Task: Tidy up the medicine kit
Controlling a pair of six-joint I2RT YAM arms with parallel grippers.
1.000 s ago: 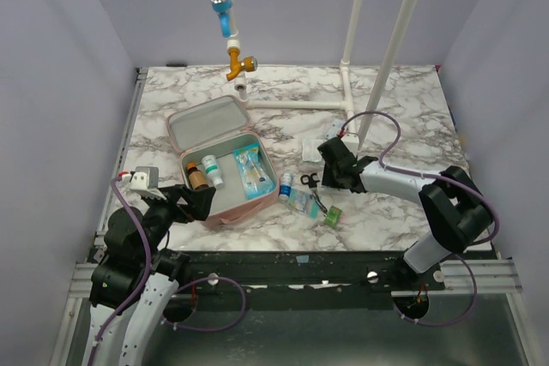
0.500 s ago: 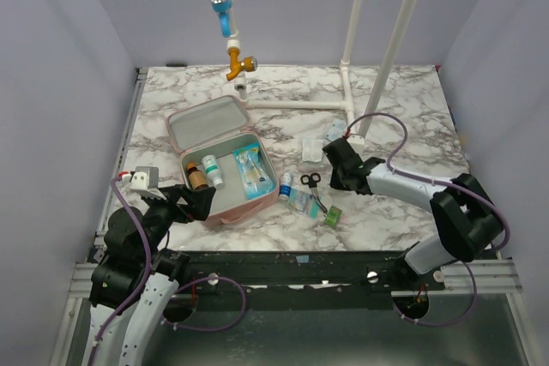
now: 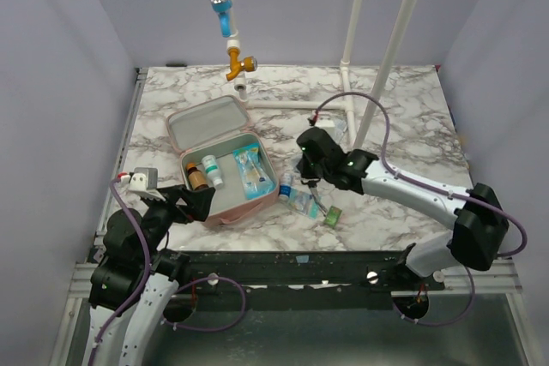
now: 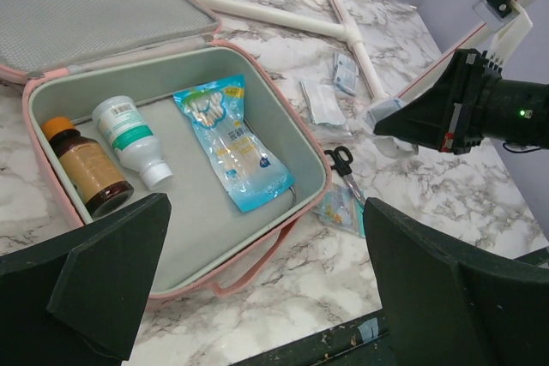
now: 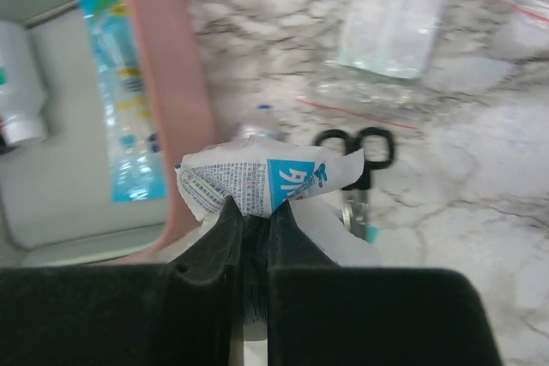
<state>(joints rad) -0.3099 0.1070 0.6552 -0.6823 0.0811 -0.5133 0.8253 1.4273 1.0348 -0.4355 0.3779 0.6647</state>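
The pink medicine kit [image 3: 178, 129] lies open at the left, its grey lining [image 4: 197, 212] showing. Inside are a brown bottle [image 4: 86, 167], a white bottle [image 4: 130, 140] and a blue packet [image 4: 232, 145]. My right gripper [image 3: 305, 153] is shut on a white and blue paper packet [image 5: 268, 179] and holds it above the table just right of the kit's pink wall [image 5: 163, 100]. My left gripper [image 3: 199, 203] is open and empty at the kit's near edge.
Black scissors [image 3: 310, 180], a small white bottle [image 3: 285, 186], a clear packet [image 3: 300, 201] and a green item [image 3: 332, 217] lie right of the kit. More clear packets [image 5: 403, 15] lie farther back. White pipes [image 3: 296, 105] cross the back.
My right gripper has moved left towards the kit, carrying the white and blue packet. The left arm has not moved.
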